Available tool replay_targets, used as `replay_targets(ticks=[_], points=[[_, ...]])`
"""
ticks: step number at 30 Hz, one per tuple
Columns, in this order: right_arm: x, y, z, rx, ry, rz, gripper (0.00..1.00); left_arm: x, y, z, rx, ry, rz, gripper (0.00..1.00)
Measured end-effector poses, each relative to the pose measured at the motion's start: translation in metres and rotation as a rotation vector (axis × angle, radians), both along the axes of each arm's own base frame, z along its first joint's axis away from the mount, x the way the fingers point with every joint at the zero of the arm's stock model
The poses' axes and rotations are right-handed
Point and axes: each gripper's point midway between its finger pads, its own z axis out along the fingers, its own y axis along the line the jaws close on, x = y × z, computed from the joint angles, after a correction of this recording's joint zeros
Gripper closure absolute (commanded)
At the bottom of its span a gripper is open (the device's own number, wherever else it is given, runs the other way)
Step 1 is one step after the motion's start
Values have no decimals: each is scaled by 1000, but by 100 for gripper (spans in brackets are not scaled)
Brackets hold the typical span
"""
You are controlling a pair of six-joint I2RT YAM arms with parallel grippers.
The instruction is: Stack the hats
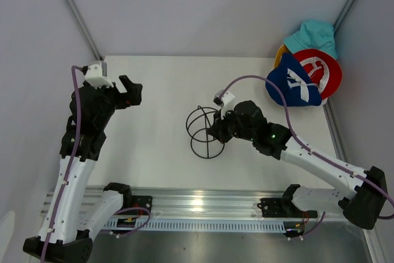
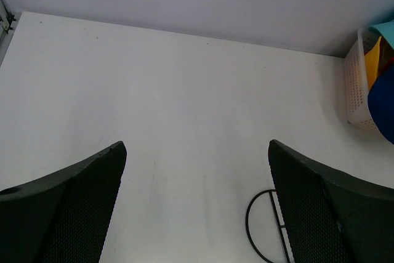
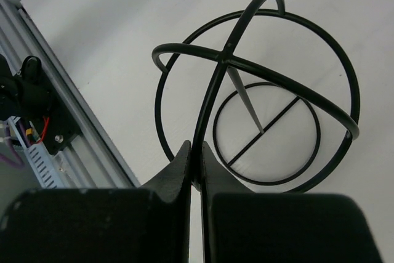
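One black wire frame [image 1: 206,132] stands in the middle of the tabletop [image 1: 154,90], pinched by the right gripper [image 3: 196,158]. Four hats [image 1: 308,69] show, heaped in one white basket [image 2: 357,84] at the far right corner; the left gripper [image 2: 197,146] is spread wide

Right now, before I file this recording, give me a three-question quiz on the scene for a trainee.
1. True or false: the right gripper is shut on the wire frame.
2. The left gripper is: A) open and empty; B) shut on a hat; C) lifting the basket.
3. Fill in: the hats are bunched at the far ____ corner of the table.

Key: 1 true; 2 A; 3 right.
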Motion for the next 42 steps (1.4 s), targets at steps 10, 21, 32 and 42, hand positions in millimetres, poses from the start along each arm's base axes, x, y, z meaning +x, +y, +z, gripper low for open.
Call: replay_targets(ticks=[10,21,32,42], points=[[-34,22,-5,2,23,31,100,4,-1,-5,-1,19,-7,1],[-35,19,-12,-26,38,-26,30,5,-7,-8,-7,30,-39,0],[-29,-8,77,0,-54,-83,4,4,-9,-8,-10,33,-56,0],[118,-137,149,-77,-358,-614,0,10,-15,-19,-13,70,-84,0]])
